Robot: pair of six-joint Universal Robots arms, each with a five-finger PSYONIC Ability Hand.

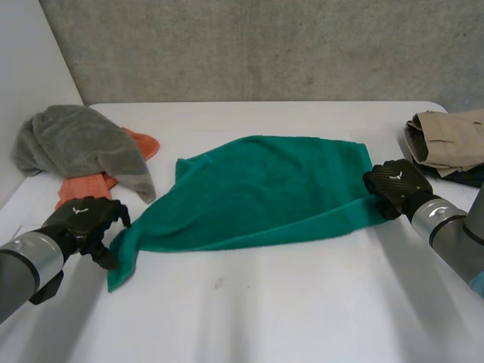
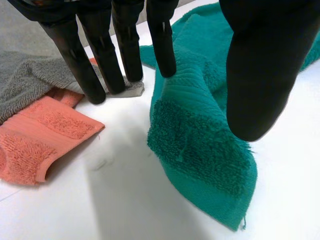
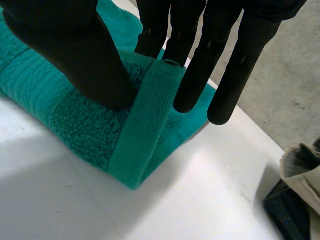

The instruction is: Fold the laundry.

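Observation:
A green towel (image 1: 265, 189) lies spread and slightly rumpled across the middle of the white table. My left hand (image 1: 79, 215) is at its near left corner. There its straight fingers (image 2: 100, 55) hover above the table beside the raised towel corner (image 2: 200, 140), one rests on the hem, and the thumb hovers over the cloth without gripping. My right hand (image 1: 397, 185) is at the towel's right edge. Its thumb (image 3: 75, 50) presses a folded-up strip of the towel (image 3: 90, 120) against the fingers behind it, pinching the cloth.
A grey towel (image 1: 76, 144) lies heaped over an orange towel (image 1: 83, 185) at the table's far left, close to my left hand. Folded beige and dark clothes (image 1: 450, 140) sit at the far right edge. A grey wall stands behind the table.

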